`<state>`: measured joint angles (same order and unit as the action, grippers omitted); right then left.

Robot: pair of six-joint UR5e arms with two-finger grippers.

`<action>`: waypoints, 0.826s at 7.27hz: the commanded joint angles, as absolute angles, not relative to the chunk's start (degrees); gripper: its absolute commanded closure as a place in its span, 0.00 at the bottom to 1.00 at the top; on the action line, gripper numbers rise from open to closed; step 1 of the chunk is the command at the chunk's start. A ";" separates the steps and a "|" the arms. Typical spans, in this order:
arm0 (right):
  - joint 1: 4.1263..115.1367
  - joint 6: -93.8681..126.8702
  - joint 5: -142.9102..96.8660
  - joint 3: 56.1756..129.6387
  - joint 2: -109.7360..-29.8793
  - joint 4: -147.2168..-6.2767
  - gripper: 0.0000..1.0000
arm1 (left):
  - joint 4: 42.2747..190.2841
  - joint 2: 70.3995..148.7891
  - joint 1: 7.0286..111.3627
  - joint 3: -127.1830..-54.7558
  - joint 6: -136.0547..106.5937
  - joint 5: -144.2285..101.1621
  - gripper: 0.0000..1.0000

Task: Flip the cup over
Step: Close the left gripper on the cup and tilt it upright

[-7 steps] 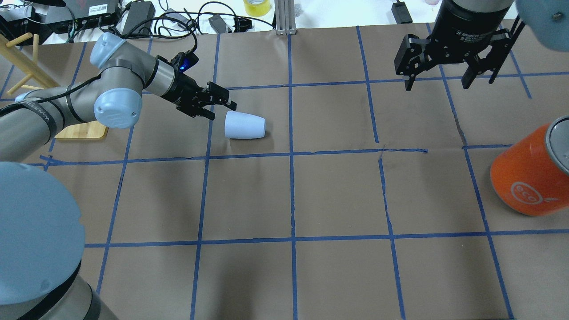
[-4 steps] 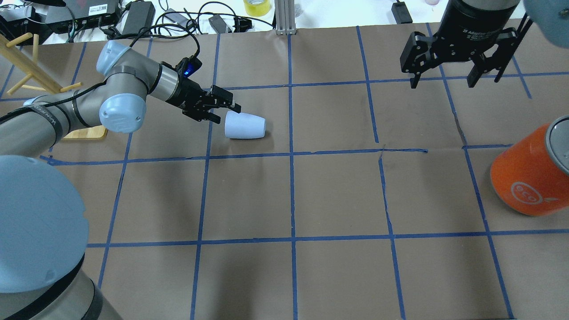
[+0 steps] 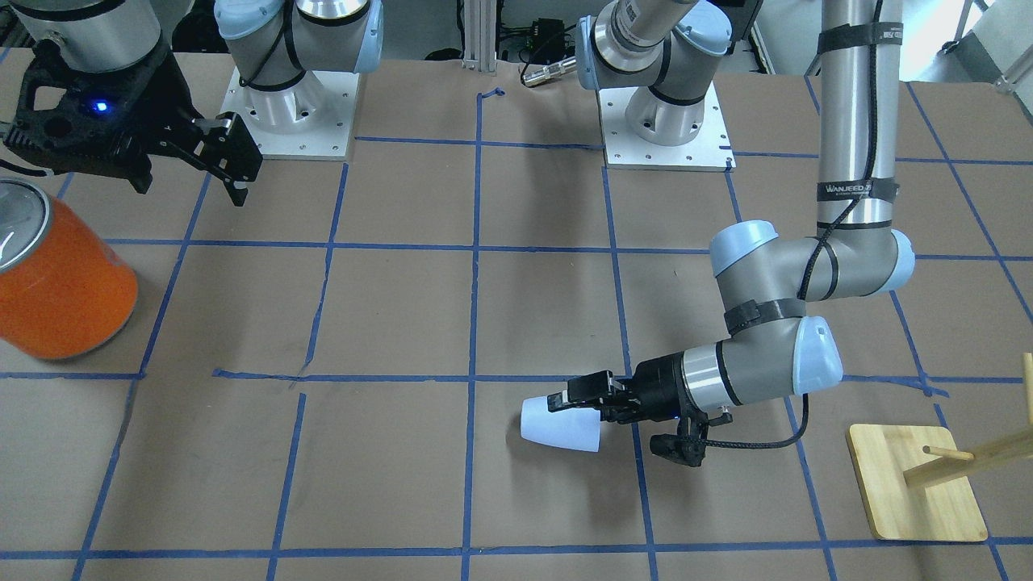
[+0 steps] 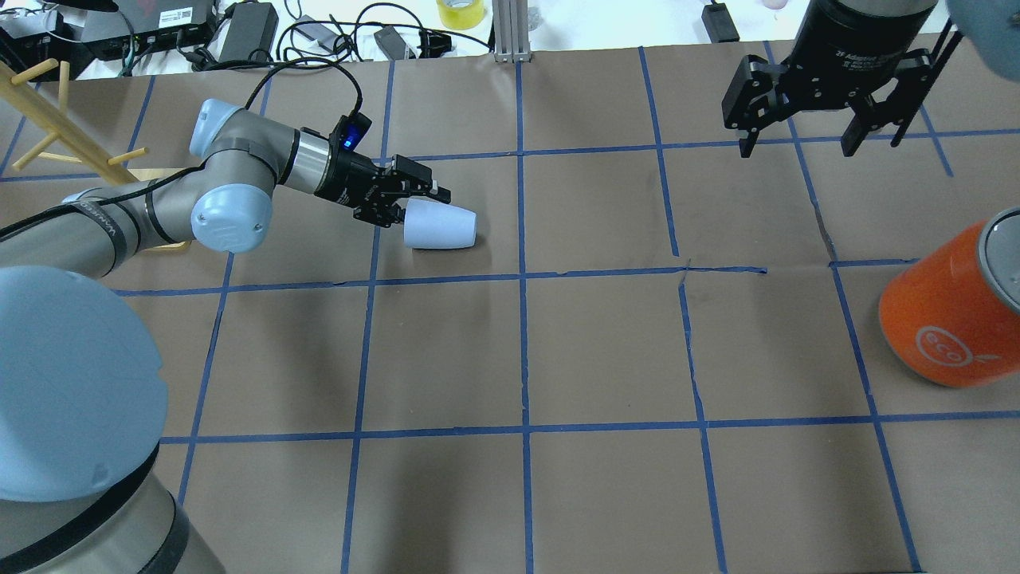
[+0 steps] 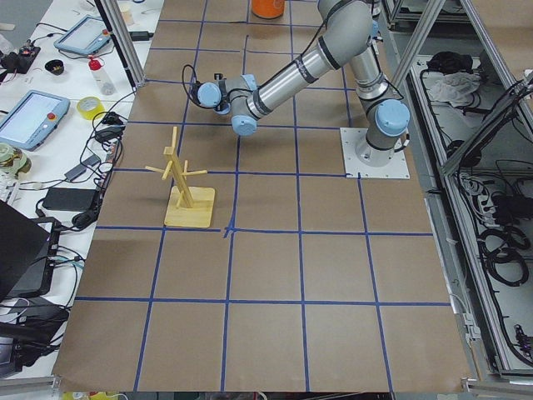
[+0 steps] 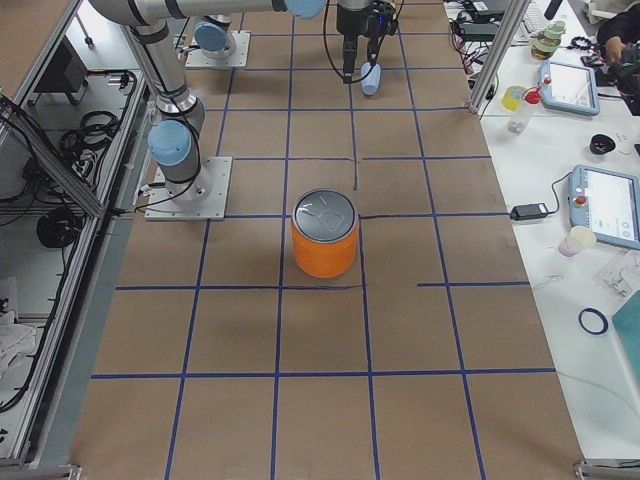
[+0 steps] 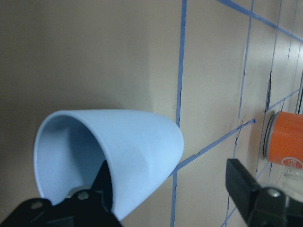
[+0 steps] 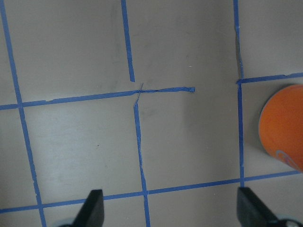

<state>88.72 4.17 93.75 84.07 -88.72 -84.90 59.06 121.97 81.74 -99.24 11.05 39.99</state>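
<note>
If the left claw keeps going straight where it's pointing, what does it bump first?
The cup. It lies on its side, mouth toward the left gripper, whose open jaws straddle the rim, one finger apparently inside. Pushing on, that finger would probably meet the cup's bottom.

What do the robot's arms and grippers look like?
The left arm and right arm are grey tubes with pale blue joint caps. A black cable runs under black straps on the left one, marked WANJEED. The left gripper and right gripper are black, two-fingered.
</note>
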 commanded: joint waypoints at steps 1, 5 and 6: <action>88.86 4.74 93.08 85.94 -88.07 -84.90 0.00 | 59.06 121.91 81.74 -99.23 8.72 39.55 0.88; 88.95 4.57 93.69 85.43 -88.77 -84.99 0.00 | 59.07 119.54 81.74 -96.96 -5.12 40.16 1.00; 89.03 4.57 93.34 85.08 -89.03 -84.99 0.00 | 59.85 118.57 81.74 -95.46 -6.23 42.34 1.00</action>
